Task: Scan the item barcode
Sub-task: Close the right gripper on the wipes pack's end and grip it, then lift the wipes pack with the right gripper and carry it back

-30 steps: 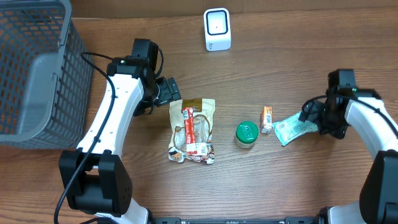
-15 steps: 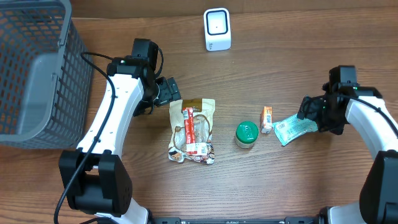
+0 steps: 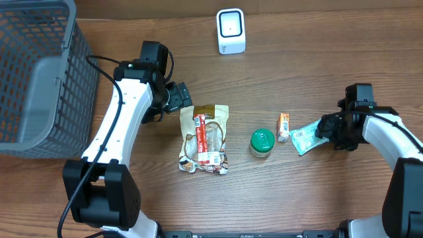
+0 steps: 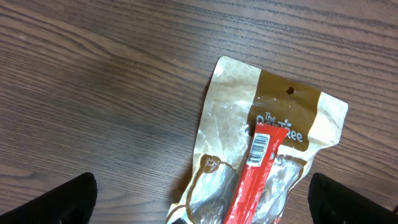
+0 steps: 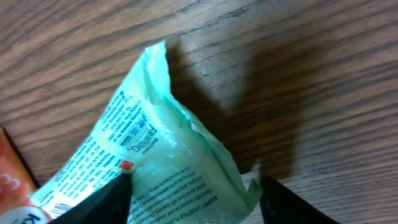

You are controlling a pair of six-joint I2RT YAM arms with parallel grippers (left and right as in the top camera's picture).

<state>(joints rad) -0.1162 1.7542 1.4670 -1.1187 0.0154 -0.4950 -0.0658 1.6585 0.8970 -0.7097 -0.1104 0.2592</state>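
Wooden tabletop (image 3: 317, 66), brown grain, with several grocery items laid out in a row and a white scanner (image 3: 230, 31) standing at the far edge.

**Progress.** Judged to be at the pickup stage. No item is at the scanner and nothing has been lifted clear of the table. Securing the item, carrying it across and presenting its code all remain to be done.

**Item in hand.** The green pouch (image 3: 309, 137) lies on the table at the robot's right, well apart from the scanner. It is pale mint, semi-translucent film, crumpled and humped in the middle. Its printed side faces up with fine dark text and a small red mark. A barcode cannot be made out with certainty.

**Right gripper (image 5: 196, 202).** Its fingers stand partly spread, one on each side of the pouch's near end. One finger is against the film. Whether they actually pinch it cannot be told.

**Surroundings.**
- An orange sachet (image 3: 283, 125) lies just beside the pouch.
- A green-lidded jar (image 3: 262, 143) comes next.
- A brown snack bag (image 3: 205, 139) lies beyond that, with a red stick pack (image 4: 258, 168) on top showing a barcode.

**Left gripper (image 3: 184, 98).** It hangs over the top edge of the bag with its fingers spread wide, holding nothing. A grey mesh basket (image 3: 39, 79) sits at the far left.
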